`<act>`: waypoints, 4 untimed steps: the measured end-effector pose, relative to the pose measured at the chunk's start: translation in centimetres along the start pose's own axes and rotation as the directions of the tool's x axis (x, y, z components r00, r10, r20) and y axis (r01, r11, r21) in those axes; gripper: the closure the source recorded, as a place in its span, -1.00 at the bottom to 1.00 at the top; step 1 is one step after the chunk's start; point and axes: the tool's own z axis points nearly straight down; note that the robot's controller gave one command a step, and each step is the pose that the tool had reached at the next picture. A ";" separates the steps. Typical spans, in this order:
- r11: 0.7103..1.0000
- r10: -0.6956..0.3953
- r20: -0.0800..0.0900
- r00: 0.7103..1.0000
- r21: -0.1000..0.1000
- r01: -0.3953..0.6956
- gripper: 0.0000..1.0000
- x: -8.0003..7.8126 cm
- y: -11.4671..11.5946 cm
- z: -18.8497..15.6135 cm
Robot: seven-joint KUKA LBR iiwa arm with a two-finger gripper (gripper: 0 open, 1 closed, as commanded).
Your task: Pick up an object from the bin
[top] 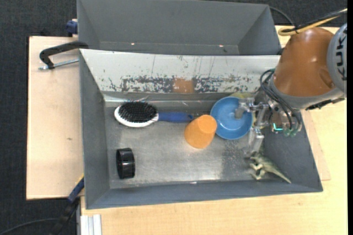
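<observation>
My gripper [256, 140] hangs in the right part of the bin, just right of a blue bowl [229, 119] and directly above a small olive-green toy dinosaur [265, 169]. The dinosaur lies on the bin floor near the front right corner, a short way below the gripper's tip. An orange cup [199, 131] lies on its side against the bowl's left edge.
A hairbrush [137, 114] with a white head, black bristles and a blue handle lies at the back left. A small black cylinder-like piece [125, 163] sits at the front left. The arm with its orange cover reaches in over the right wall.
</observation>
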 end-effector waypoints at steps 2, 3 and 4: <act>0.991 -0.130 0.007 0.991 0.001 0.130 1.00 -2.6 -1.5 6.1; 0.989 -0.148 0.020 0.989 0.006 0.147 1.00 -3.0 -0.6 -6.0; 0.853 -0.521 0.016 0.853 0.013 0.521 1.00 -5.2 -0.4 -14.4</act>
